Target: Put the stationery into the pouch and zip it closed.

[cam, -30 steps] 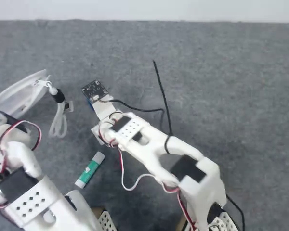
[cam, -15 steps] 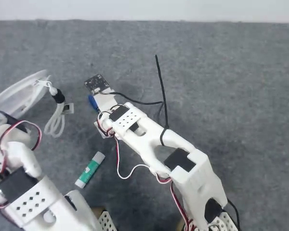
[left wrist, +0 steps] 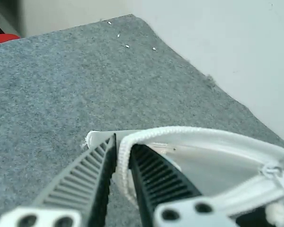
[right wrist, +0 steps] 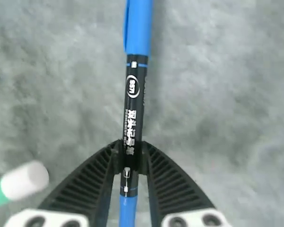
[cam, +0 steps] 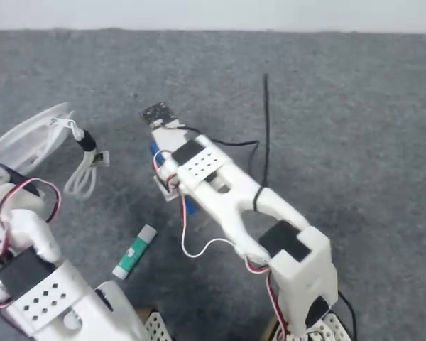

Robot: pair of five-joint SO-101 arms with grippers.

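Pouch (cam: 25,142), white and oval, lies at the left side of the grey carpeted table (cam: 341,106), its zip edge standing open. The left gripper (left wrist: 123,147) is closed narrowly on that toothed rim, with the white strip pinched between its two ribbed black fingers. A zip pull with a black bead sits at the pouch's right end, and a looped white cord (cam: 82,181) trails from it across the carpet toward the near side. A pen (right wrist: 135,109), black in the barrel with blue at both ends, is well apart from the pouch, near the middle of the table. The right gripper (right wrist: 130,147) clamps it across the barrel, the fingers pressed against either side and the longer blue end pointing away from the wrist. From above, most of the pen is hidden under the white right arm, with only short blue bits showing beside it; whether it touches the carpet I cannot tell. A green and white glue stick (cam: 133,252) lies flat on the carpet between the two arms, nearer their bases, touching neither gripper. A thin black cable (cam: 266,128) rises from the right arm. A pale wall (cam: 213,14) runs along the far edge.
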